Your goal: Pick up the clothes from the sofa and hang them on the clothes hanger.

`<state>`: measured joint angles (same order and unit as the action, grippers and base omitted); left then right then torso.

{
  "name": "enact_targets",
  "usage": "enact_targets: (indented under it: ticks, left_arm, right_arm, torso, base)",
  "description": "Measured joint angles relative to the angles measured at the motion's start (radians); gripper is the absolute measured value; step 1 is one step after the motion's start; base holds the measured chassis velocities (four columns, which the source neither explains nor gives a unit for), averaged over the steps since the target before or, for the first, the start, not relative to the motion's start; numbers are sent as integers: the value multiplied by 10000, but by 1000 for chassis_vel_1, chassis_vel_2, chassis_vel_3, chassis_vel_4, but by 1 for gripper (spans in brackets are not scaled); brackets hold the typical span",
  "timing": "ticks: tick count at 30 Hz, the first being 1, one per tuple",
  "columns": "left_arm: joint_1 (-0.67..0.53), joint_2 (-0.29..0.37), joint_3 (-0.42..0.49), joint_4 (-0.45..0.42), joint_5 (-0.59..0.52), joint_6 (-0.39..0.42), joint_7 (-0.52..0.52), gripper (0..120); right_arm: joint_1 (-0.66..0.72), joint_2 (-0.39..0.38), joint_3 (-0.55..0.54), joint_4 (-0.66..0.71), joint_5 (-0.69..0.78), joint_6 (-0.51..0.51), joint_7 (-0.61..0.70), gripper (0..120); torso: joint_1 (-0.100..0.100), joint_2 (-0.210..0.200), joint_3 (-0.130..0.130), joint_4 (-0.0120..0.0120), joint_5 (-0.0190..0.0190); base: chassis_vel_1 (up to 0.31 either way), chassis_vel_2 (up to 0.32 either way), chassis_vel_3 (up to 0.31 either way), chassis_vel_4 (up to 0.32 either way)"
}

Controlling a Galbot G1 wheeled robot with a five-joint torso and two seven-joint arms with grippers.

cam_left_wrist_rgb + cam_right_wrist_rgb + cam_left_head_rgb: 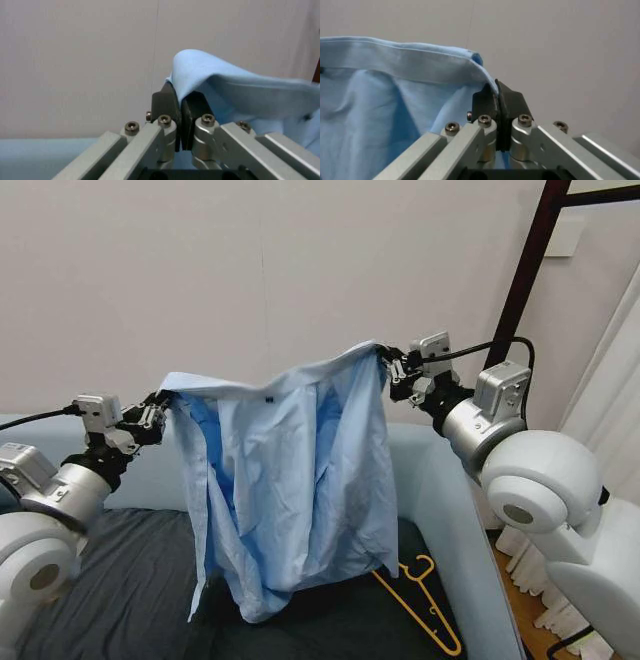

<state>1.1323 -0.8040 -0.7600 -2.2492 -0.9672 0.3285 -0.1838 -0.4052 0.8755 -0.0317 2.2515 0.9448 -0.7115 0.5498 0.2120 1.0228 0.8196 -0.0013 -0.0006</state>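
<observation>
Nearest to me, on the dark seat cushion of the pale blue sofa, lies a thin yellow clothes hanger, flat, with its hook pointing away from me. It is just right of the lowest folds of the garment.

Above it hangs the light blue button-up cotton shirt, stretched by its top edge between the two arms. Its tail droops down to the cushion, but I cannot tell whether it touches. The left gripper has its fingers pressed together on the left end of that top edge, where the cloth rises out of the tips and folds over to the right. The right gripper sits higher and pinches the right end the same way, with the seam running straight into its closed tips. Only a thin fold is caught in each pinch, at the very edge of the fabric.

To my eye the step in hand is lowering the spread shirt onto the sofa. Done well, both arms would move together, level and no farther apart, so neither corner slips out.

Farther off at the right stands a dark wooden rack post, against the plain white wall.
</observation>
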Motion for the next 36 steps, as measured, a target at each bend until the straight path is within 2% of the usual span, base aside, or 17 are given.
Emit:
enact_targets:
  ticks: [4,10,19,22,24,26,27,28,30,31,33,36]
  left_arm:
    - [412,-313,503,119,268,69,-91,0]
    - [925,-964,1040,617,721,417,-154,0]
    - [1248,-1092,1063,1145,963,813,-606,0]
    - [1228,-1069,1061,1228,934,803,-613,0]
    - [1138,-991,1039,1377,842,750,-620,0]
    - [1107,-964,1021,1421,817,743,-624,0]
    - [1004,-849,973,1539,733,717,-620,0]
    - [930,-710,929,1623,681,697,-589,0]
    - [912,-658,923,1638,672,693,-567,0]
    - [893,-546,917,1657,656,680,-515,0]
    - [887,-374,932,1660,639,676,-449,0]
    - [866,-252,951,1659,609,676,-431,0]
  right_arm:
    - [-1073,293,-526,-62,392,82,91,0]
    - [-2084,1096,-1258,-1118,470,844,-285,0]
    - [-2421,2045,-1789,-2612,395,999,-233,0]
    - [-2372,2086,-1695,-2675,607,1026,-377,0]
    - [-2321,1983,-1362,-2644,1620,820,-532,8]
    - [-2321,1943,-1272,-2625,1875,705,-548,11]
    - [-2386,1697,-782,-2515,3118,119,-833,19]
    - [-2593,1274,-360,-2491,3627,-125,-1725,25]
    - [-2693,1126,-240,-2496,3636,-163,-2102,27]
    - [-2906,806,-39,-2524,3561,-214,-2696,34]
    - [-3182,499,106,-2688,2691,-226,-3108,43]
    - [-3317,388,152,-3015,1698,-226,-3238,52]
  torso:
    - [0,0,-1,-1,-1]
    - [0,-1,0,2,-5]
    - [1,-1,0,2,-3]
    - [1,-1,0,3,-2]
    - [0,0,-1,3,-3]
    - [0,0,0,3,-4]
    - [0,0,0,1,-3]
    - [1,0,0,-1,-3]
    - [0,-1,0,-2,-3]
    - [0,0,-1,-4,-1]
    - [0,0,-1,-3,-1]
    - [0,0,0,1,-1]
  base:
    - [0,0,0,0]
    - [0,0,0,0]
    - [0,0,0,0]
    - [0,0,0,0]
    - [0,0,0,0]
    - [0,0,0,0]
    - [0,0,0,0]
    - [0,0,0,0]
    - [0,0,0,0]
    - [0,0,0,0]
    - [0,0,0,0]
    - [0,0,0,0]
